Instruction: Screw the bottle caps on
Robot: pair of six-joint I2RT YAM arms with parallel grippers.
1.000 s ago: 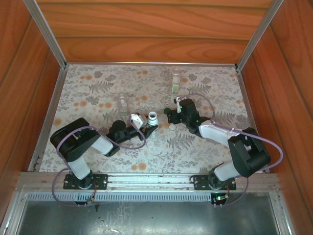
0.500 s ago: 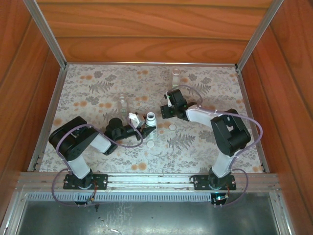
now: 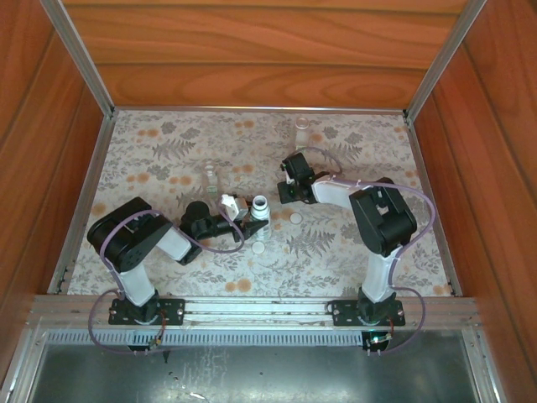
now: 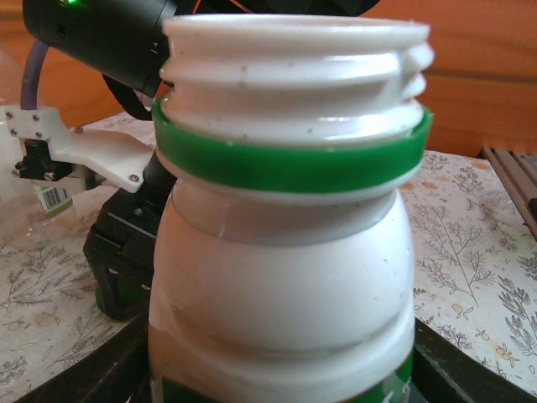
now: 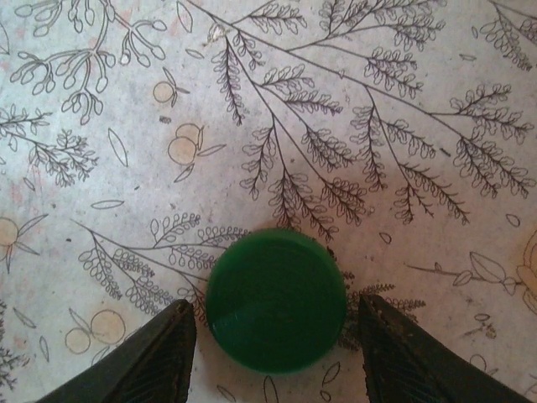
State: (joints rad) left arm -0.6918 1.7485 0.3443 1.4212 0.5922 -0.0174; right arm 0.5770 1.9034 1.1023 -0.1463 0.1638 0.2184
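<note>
The white bottle (image 4: 281, 277) stands upright with its threaded neck bare and a green ring below the threads. My left gripper (image 3: 252, 213) is shut on its body, and its dark fingers (image 4: 109, 369) show at both lower sides. The dark green cap (image 5: 275, 300) lies flat on the patterned table. My right gripper (image 5: 277, 353) is open above it, one finger on each side, neither touching it. From above, the right gripper (image 3: 286, 190) points down just right of the white bottle (image 3: 261, 204). Two white caps (image 3: 295, 217) (image 3: 259, 248) lie nearby.
A clear bottle with a yellow-green label (image 3: 300, 136) stands near the back edge. A shorter clear bottle (image 3: 210, 176) stands behind the left arm. Wooden walls (image 3: 268, 50) enclose the floral table (image 3: 151, 159) on three sides. The right arm's wrist (image 4: 117, 243) sits close behind the white bottle.
The right arm has folded in and swung its gripper left and slightly back, down over the green cap. The left gripper has kept hold of the white bottle, shifting only slightly.
</note>
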